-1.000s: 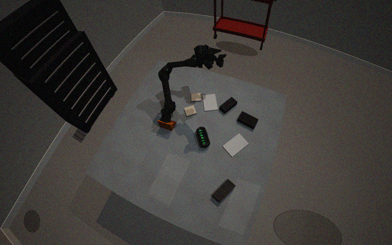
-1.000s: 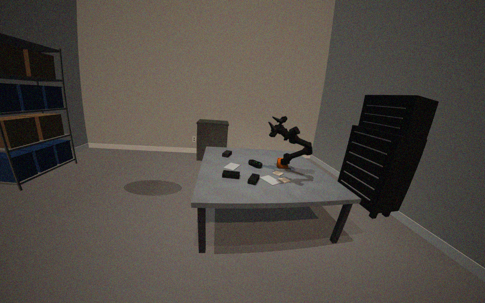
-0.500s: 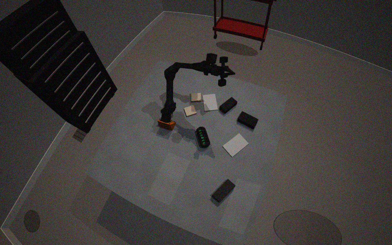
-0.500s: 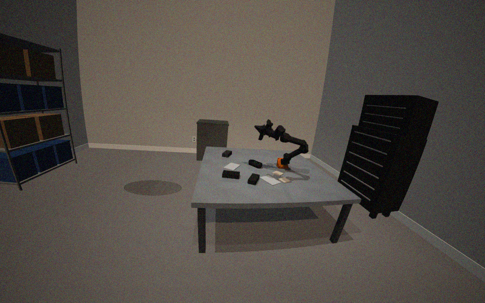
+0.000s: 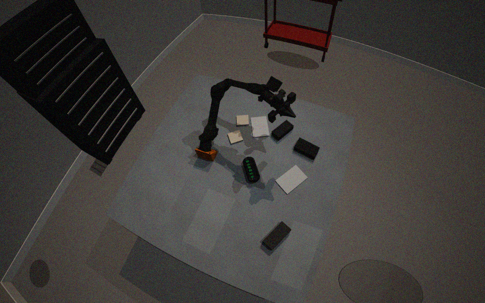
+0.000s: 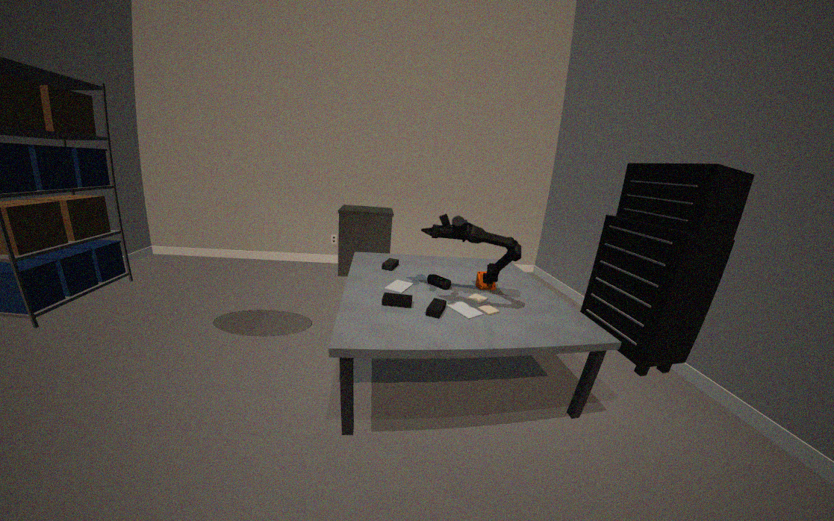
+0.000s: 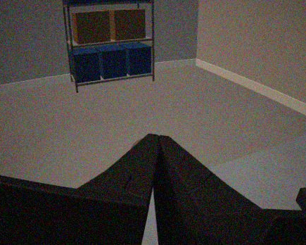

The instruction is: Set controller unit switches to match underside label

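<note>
The dark controller unit (image 5: pixel 251 168) (image 6: pixel 438 282) sits on the bench (image 5: pixel 153 195) (image 6: pixel 472 333), in front of the arm's orange base, with its switch side up. A row of green patches runs along its top in the top view; single switch settings are too small to read. Its underside label is hidden. My gripper (image 5: pixel 294 116) (image 6: pixel 423 230) (image 7: pixel 155 145) is shut and empty, fingertips together. It is held high above the bench, away from the unit, and points outward; the unit is not in the wrist view.
Dark blocks (image 5: pixel 282 130) (image 5: pixel 306 148) (image 5: pixel 276 235) lie around the unit. White sheets (image 5: pixel 291 179) (image 5: pixel 260 126) and small tan pads (image 5: pixel 242 120) (image 5: pixel 235 136) lie on the bench. A black drawer cabinet (image 6: pixel 659 272) stands beside the bench, and a shelf rack (image 7: pixel 112 80) stands far off.
</note>
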